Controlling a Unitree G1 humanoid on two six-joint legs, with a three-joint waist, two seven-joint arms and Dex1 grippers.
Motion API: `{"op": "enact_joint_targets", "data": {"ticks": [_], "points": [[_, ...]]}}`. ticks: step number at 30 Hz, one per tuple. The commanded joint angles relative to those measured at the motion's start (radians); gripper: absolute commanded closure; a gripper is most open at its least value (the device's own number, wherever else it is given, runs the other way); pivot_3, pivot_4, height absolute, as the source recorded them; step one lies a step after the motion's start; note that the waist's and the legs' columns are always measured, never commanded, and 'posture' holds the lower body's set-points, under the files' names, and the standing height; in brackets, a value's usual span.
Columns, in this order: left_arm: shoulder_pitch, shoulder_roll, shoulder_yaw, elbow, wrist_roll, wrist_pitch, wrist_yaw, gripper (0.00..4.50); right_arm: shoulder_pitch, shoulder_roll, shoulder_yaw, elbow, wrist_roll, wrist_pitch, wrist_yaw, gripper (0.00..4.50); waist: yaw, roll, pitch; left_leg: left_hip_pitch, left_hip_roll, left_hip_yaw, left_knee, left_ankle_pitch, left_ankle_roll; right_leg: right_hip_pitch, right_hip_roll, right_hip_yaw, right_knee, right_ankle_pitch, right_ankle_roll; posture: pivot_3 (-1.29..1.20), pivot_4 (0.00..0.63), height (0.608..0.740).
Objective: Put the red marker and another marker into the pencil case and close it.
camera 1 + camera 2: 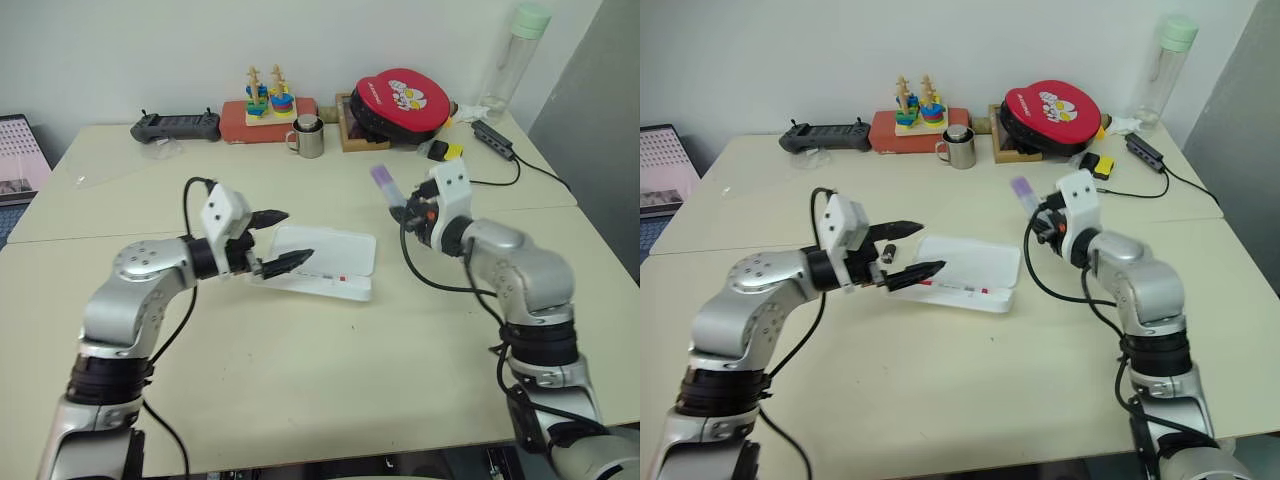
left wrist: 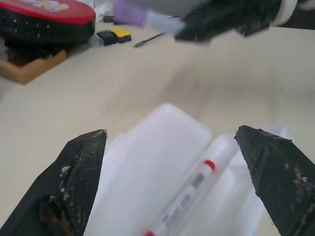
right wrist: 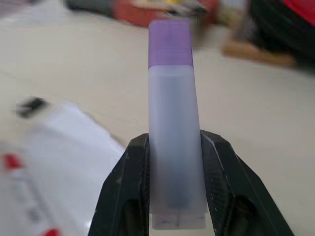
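one marker down, one to go: red marker point(image 2: 189, 196) already in the open pencil case point(image 1: 330, 252) at frame centre, lavender marker point(image 3: 172, 128) pinched cap-up in right gripper point(image 3: 173, 147) right of centre, presumably for dropping in, left gripper point(image 1: 282, 240) spread wide, empty, over the case's left end.

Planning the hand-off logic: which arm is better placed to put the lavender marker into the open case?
The right. Its gripper has its jaws shut on the lavender marker, raised beside the open pencil case. The left gripper is open and empty over the case, where the red marker lies.
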Motion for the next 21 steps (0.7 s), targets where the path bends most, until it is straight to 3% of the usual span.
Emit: {"op": "enact_joint_targets", "data": {"ticks": [1, 9, 21], "points": [[0.091, 0.068, 0.071, -0.066, -0.026, -0.021, -0.053, 0.0, -0.068, 0.003, 0.121, -0.014, 0.065, 0.057, 0.112, 3.44, 0.003, 0.0, 0.0, 0.0, 0.0, -0.001, 0.0, 0.0, 0.0, 0.0, 0.0, -0.001, 0.0, 0.0, 0.0, 0.0, 0.15, 0.74], [0.249, 0.117, 0.145, -0.122, -0.054, -0.017, -0.071, 0.0, -0.147, 0.028, 0.384, 0.115, -0.027, -0.017, 0.187, 3.44, 0.024, 0.0, 0.0, -0.001, -0.002, -0.002, 0.001, 0.0, 0.0, 0.0, -0.001, -0.002, -0.001, 0.0, 0.0, 0.0, 0.15, 0.74], [0.242, 0.129, 0.152, -0.115, -0.064, -0.006, -0.062, 0.0, -0.131, 0.05, 0.475, 0.168, -0.118, -0.048, 0.208, 3.44, 0.022, 0.0, 0.0, -0.001, -0.001, -0.002, 0.001, 0.0, 0.0, 0.0, -0.001, -0.002, -0.001, 0.0, 0.0, 0.0, 0.15, 0.74]]}}
